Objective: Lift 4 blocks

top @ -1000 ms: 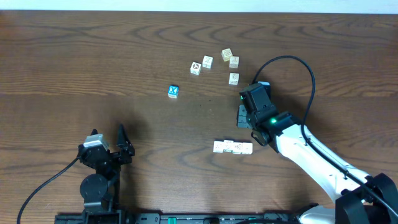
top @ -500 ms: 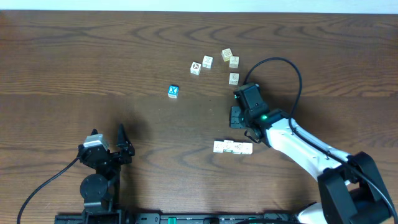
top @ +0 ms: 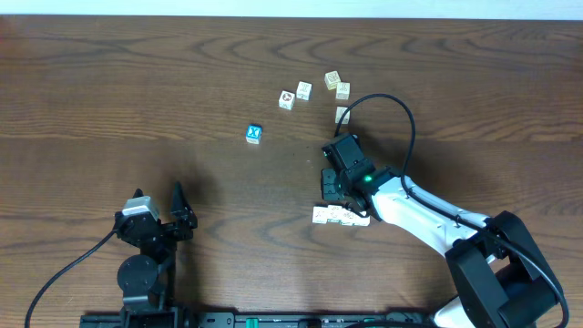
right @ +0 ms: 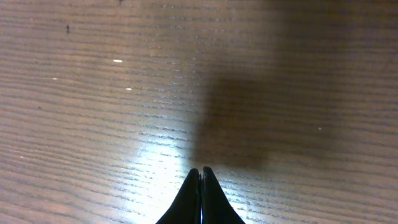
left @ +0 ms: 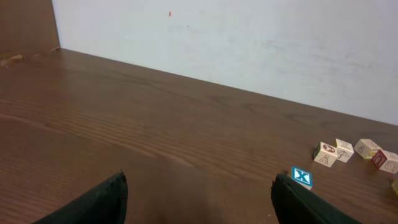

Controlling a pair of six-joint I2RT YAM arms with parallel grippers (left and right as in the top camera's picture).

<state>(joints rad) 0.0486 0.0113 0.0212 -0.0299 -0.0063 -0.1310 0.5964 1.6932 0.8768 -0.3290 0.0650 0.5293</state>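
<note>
Dark wood-grain table; plain white wall behind its far edge.

A white letter X is printed on the blue cube. A letter A is carried on the front face of the cream cube beside it. Some prints on the blocks cannot be read.

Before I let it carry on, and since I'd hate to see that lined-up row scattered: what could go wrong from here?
1. The right tool is shut and sits right beside the row of blocks. Pressing down or sideways from there could knock the row crooked instead of gripping it.
2. Its cable loops close to a loose cube and might drag it as the arm swings.
</note>
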